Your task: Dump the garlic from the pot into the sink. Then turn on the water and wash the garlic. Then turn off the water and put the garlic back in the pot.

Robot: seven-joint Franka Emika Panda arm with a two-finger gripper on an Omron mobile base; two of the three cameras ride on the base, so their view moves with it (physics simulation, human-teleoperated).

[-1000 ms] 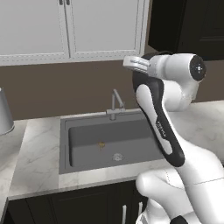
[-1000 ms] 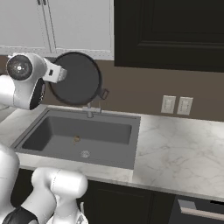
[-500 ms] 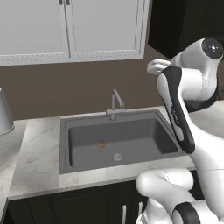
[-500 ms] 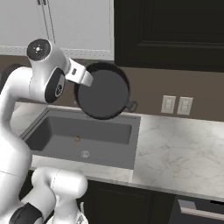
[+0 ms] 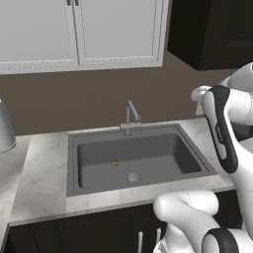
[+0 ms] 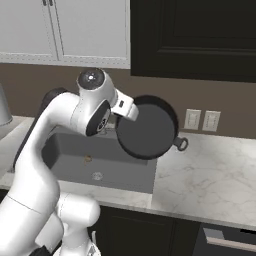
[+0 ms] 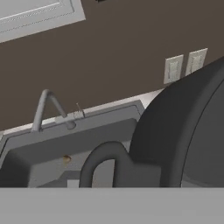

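The black pot (image 6: 147, 129) hangs tipped on its side over the right rim of the sink (image 6: 65, 146), one loop handle (image 6: 181, 144) pointing right. My gripper (image 6: 129, 114) is shut on its left rim at the other handle. In the hand view the pot (image 7: 175, 131) looms close at the right with a loop handle (image 7: 103, 161) in front. The garlic (image 5: 114, 163) lies on the floor of the sink (image 5: 74, 163), just left of the silver drain (image 5: 132, 177). The garlic (image 6: 88, 159) and the garlic (image 7: 66, 159) also show as a small tan lump. The faucet (image 5: 129, 116) stands at the back rim.
A grey metal vessel (image 5: 5, 129) stands on the counter at the far left. Marble counter (image 6: 210, 172) runs right of the sink, with two wall outlets (image 6: 193, 119) above it. White and dark cabinets hang overhead.
My arm has swung to the right, carrying the pot from above the sink's back left towards its right rim. The garlic has stayed put in the basin.
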